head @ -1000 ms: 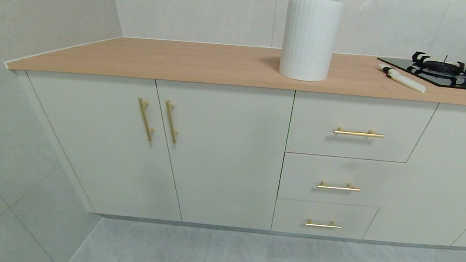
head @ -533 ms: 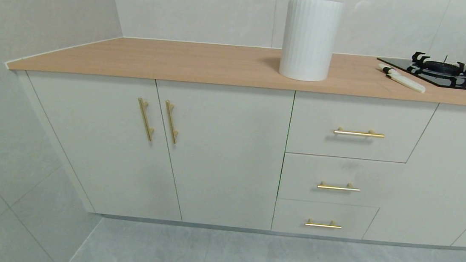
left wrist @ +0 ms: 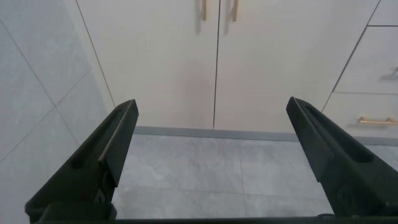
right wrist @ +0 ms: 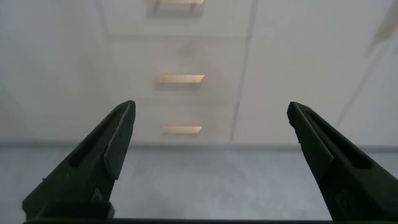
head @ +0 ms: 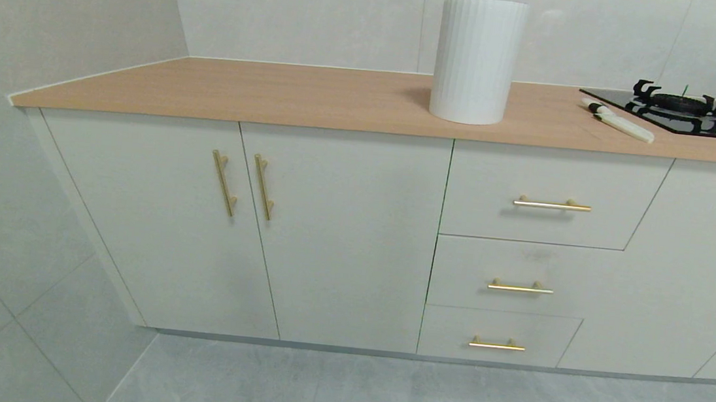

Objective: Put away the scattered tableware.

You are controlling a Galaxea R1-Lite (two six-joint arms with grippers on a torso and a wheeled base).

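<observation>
We are facing a wooden countertop [head: 276, 91], its front edge running above shut cabinet doors [head: 341, 239] and drawers [head: 551, 173], with grey floor [head: 378, 400] lying open below. White utensils [head: 618, 121] are lying on the countertop beside the hob [head: 688, 111], right of a ribbed white holder [head: 475, 60]. We are holding the left gripper [left wrist: 211, 107] and right gripper [right wrist: 210, 109] spread wide, grasping nothing.

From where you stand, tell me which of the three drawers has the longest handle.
The top drawer, just under the countertop; its gold handle is longer than those of the middle drawer and the bottom drawer.
</observation>
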